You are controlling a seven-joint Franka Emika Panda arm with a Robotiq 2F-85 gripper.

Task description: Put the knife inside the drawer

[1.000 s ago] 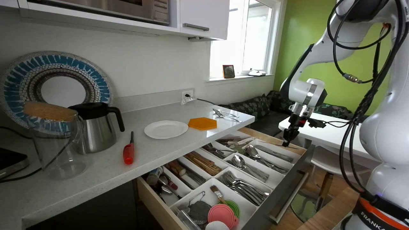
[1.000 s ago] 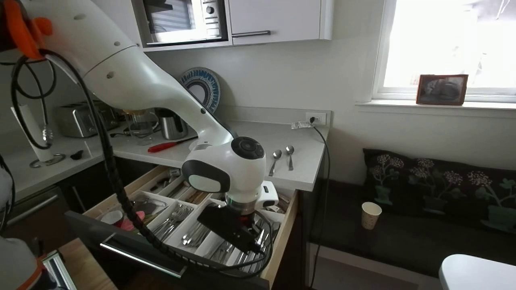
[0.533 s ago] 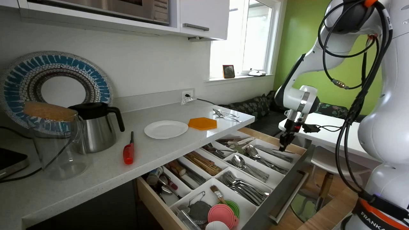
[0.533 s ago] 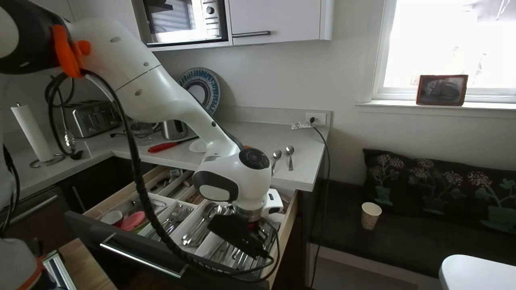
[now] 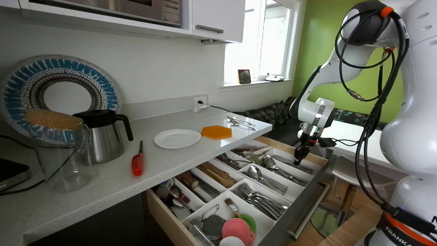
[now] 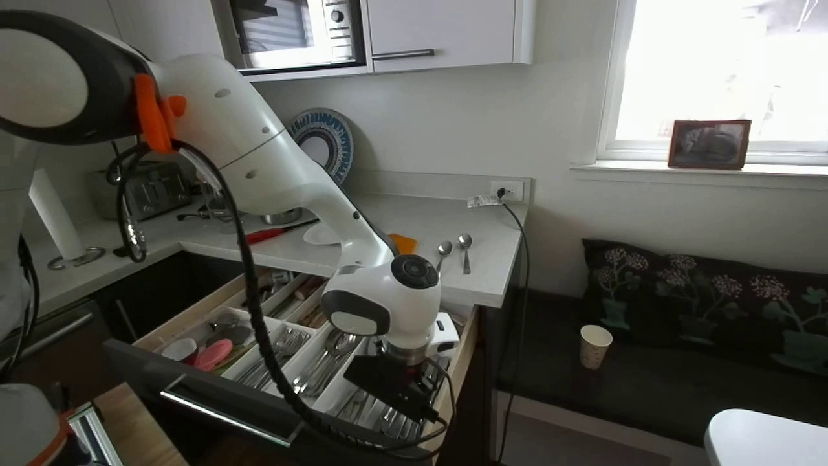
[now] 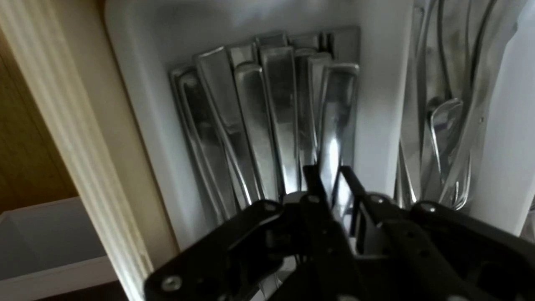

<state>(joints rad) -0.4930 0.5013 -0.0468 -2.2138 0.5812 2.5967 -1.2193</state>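
The wide drawer (image 5: 304, 196) stands pulled out, with a dark grey front and white compartments of cutlery; it also shows in an exterior view (image 6: 149, 369). In the wrist view, my gripper (image 7: 328, 169) is low over the end compartment (image 7: 140, 108), beside the wooden side wall. Its jaws are close together, with a metal knife (image 7: 339, 92) fitting snugly between the tips, handle end pointing away. Several other knives (image 7: 250, 104) lie beneath and left of it. My gripper also shows in an exterior view (image 5: 297, 162), where the held knife cannot be told from those below.
The wooden side wall (image 7: 96, 138) rises on one side, a white divider (image 7: 380, 104) with a cutlery compartment on the other. The counter (image 5: 205, 164) overhangs the drawer's back and bears two spoons (image 6: 464, 252), a white plate (image 5: 177, 138) and an orange hexagon (image 5: 216, 132).
My gripper has moved lower and slightly toward the drawer's end wall, over the knife compartment. The thin knife seen at its tips earlier has moved with it. The drawer has not moved.
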